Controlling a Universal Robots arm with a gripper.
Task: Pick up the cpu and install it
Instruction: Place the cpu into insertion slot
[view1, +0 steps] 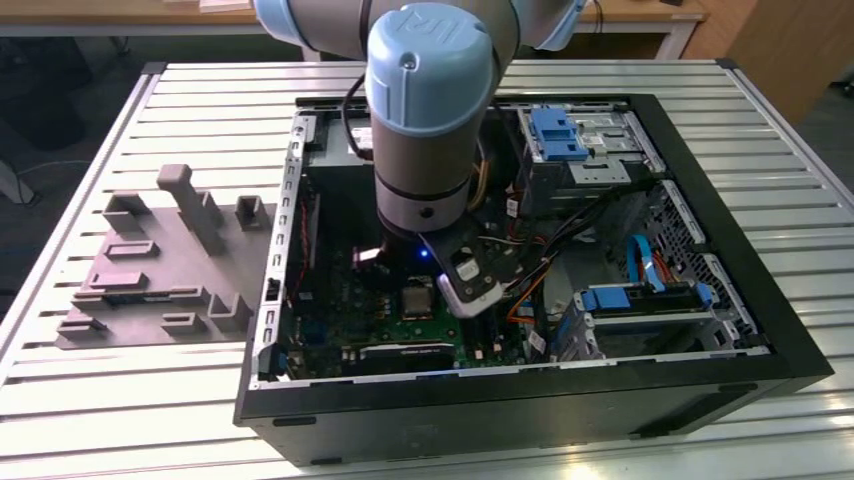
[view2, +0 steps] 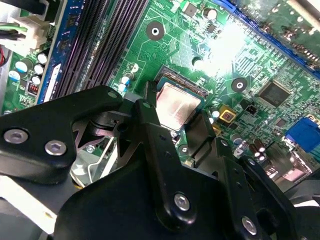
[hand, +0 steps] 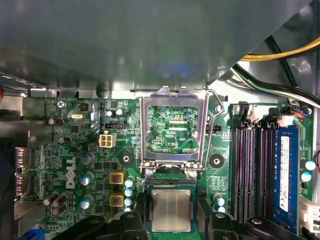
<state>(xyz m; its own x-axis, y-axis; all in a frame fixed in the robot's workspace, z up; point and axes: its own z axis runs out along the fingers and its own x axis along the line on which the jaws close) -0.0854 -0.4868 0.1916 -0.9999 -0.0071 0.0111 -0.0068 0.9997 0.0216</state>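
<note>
Closest in, in the second wrist view, my tool (view2: 176, 114) straddles the cpu (hand: 171, 210), which lies flat in the socket just beside the raised socket frame (hand: 172, 127); whether it is clamped or free, I cannot tell. Judgement: keep the chip level and square, with no sideways drag. Black computer case (view1: 534, 405) lies open on the slatted desk (view1: 120, 400), with grey blocks (view1: 147, 270) to the exterior view's left.

Looked like a robotics lab or workshop: slatted aluminium bench (view1: 80, 400), open black PC case (view1: 747, 300) on it, grey plastic fixture tray (view1: 147, 290) alongside, industrial robot arm (view1: 427, 120) overhead, wooden desks (view1: 641, 15) behind.
</note>
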